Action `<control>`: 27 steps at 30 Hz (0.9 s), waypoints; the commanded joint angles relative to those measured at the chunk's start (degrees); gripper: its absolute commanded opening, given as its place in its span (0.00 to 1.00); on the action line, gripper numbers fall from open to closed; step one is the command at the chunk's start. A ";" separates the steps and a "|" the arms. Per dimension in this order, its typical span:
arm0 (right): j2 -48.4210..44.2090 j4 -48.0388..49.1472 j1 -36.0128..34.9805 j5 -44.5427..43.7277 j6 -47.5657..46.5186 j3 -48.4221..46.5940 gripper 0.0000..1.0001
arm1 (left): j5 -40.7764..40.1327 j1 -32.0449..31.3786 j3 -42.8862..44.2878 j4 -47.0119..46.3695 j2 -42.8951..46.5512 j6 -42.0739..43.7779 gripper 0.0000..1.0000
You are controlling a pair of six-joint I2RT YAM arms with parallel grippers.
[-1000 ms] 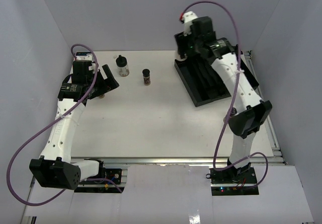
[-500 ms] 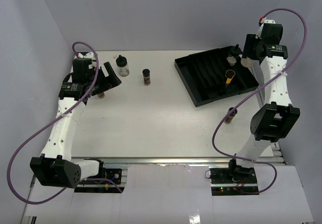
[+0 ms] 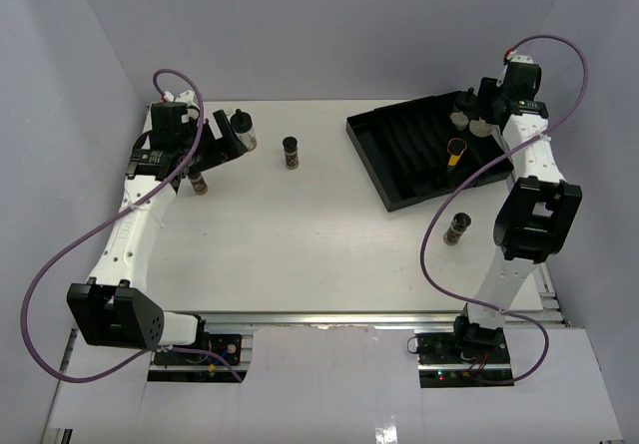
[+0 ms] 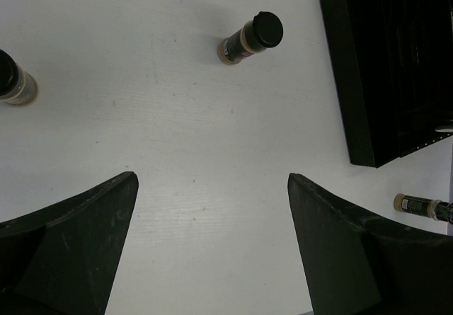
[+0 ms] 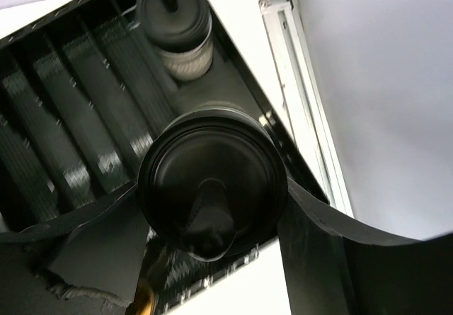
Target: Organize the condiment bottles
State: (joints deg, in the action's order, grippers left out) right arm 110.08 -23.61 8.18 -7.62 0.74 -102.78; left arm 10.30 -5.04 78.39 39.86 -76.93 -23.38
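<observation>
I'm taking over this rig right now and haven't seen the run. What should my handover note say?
Left gripper: open, empty, above the table's left side.
Right gripper: shut on a black-capped jar over the tray's right end.
Done: whitish jar and yellow jar are in the tray.
Left: set the held jar down, then move the four loose on the table: pale jar, dark jar, brown jar by the left arm, and jar in front of the tray.

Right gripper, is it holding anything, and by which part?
The right gripper is shut on a black-capped condiment bottle, fingers on opposite sides of its cap end. The left gripper is open and empty.
</observation>
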 commanded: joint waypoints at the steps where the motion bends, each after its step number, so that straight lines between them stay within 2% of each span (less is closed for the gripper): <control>1: 3.17 10.66 1.16 -0.39 0.88 -1.43 0.08 | 2.38 0.20 1.21 -3.99 1.70 0.53 0.98; 12: 11.26 15.23 1.41 1.27 -0.21 -4.69 0.08 | 1.23 0.20 -0.06 -9.16 -0.92 -0.18 0.98; 16: 12.27 17.75 1.49 1.35 0.21 -2.66 0.09 | 1.60 0.20 -1.36 -12.79 -2.96 -1.04 0.98; 18: 13.01 18.49 1.49 0.94 0.14 -2.56 0.15 | 2.07 0.20 -0.87 -14.54 -4.70 -0.95 0.98; 21: 15.26 17.38 1.84 1.28 0.14 -4.98 0.37 | 0.61 0.64 -0.41 -17.53 -8.74 -0.01 0.98; 22: 15.66 17.29 1.84 1.29 0.14 -5.38 0.37 | 0.60 0.64 0.23 -17.54 -8.76 -0.17 0.98; 25: 17.30 16.44 1.99 1.21 0.29 -7.55 0.54 | 2.59 1.64 2.72 -18.76 -13.67 0.28 0.98; 27: 18.08 16.34 2.02 1.32 0.87 -8.14 0.60 | 3.31 1.69 4.49 -19.36 -16.68 1.62 0.98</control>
State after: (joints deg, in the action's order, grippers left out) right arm 126.90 -11.79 9.63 -6.22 1.13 -105.90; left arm 11.68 -4.52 78.22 24.65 -88.90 -23.79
